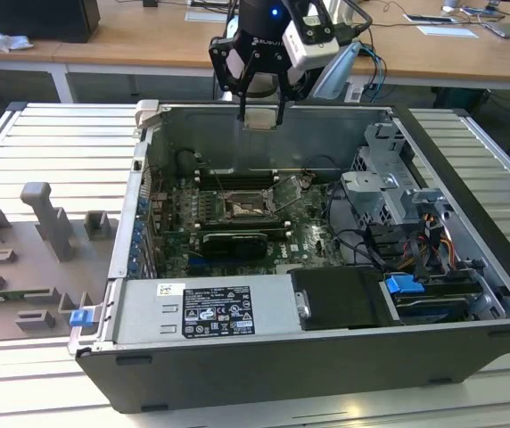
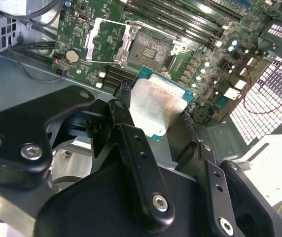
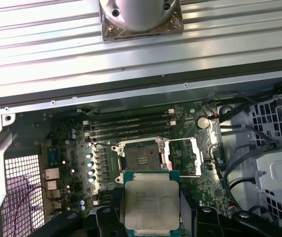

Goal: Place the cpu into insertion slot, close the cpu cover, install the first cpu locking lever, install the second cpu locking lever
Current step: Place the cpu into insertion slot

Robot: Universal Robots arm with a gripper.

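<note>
The pincer (image 1: 261,114) is clenched on the cpu (image 1: 260,120), gripping it by two opposite edges with its silvery top facing the wrist cameras (image 3: 152,207). In the exterior view the cpu hangs well above the slot (image 1: 243,209), level with the rim of the open computer case (image 1: 264,357), and the slot lies lower and nearer the camera. It does not look to be straight under the cpu.

In the first wrist view the cpu's edges run roughly parallel to those of the slot (image 3: 142,159), so little twist seems needed. The slot's dark centre is bare. The cover (image 3: 197,157) is swung open just beside the slot and still hinged to it.
</note>
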